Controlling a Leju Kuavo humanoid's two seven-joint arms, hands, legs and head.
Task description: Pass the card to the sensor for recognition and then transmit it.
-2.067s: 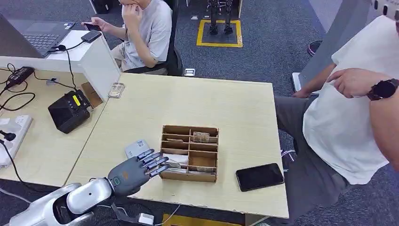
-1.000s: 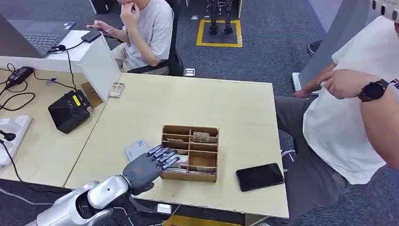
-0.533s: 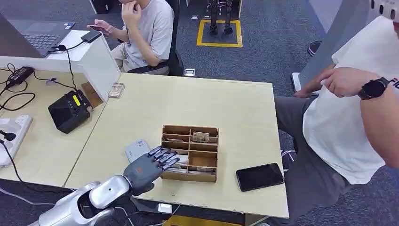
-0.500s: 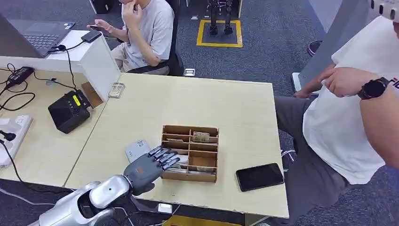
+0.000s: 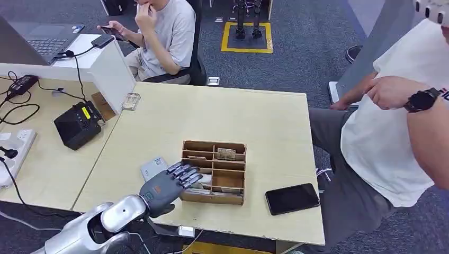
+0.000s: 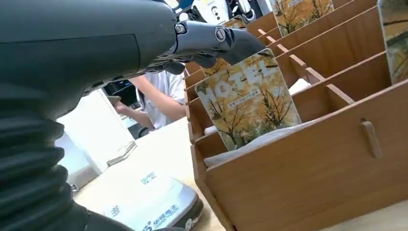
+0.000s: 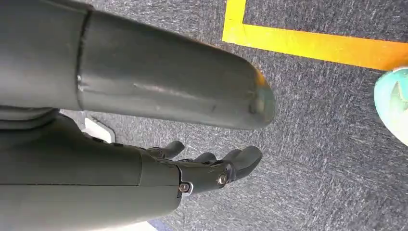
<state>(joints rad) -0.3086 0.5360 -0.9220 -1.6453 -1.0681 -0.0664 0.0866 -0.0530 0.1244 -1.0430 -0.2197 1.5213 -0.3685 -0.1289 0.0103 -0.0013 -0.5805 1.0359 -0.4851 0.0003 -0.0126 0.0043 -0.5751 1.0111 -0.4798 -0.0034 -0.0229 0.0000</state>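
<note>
Office-like robot lab: desks (image 5: pixel 222 121), laptop (image 5: pixel 45 39), carpet floor (image 5: pixel 307 58) with yellow tape (image 5: pixel 248 48).

Phone (image 5: pixel 292 198) right of box (image 5: pixel 214 172) on table (image 5: pixel 212 116)

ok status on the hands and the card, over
Left hand at wooden box, fingertips on hotel card, no grip visible. Right hand hanging, empty. Card upright in slot.

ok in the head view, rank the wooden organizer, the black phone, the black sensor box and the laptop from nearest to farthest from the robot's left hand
1. Wooden organizer: right at the left hand, whose fingers reach over its near-left corner.
2. Black phone: flat on the table, to the organizer's right.
3. Black sensor box: on the adjoining desk, far left.
4. Laptop: top-left corner, farthest.

Phone and sensor box are fairly close in rank.
</note>
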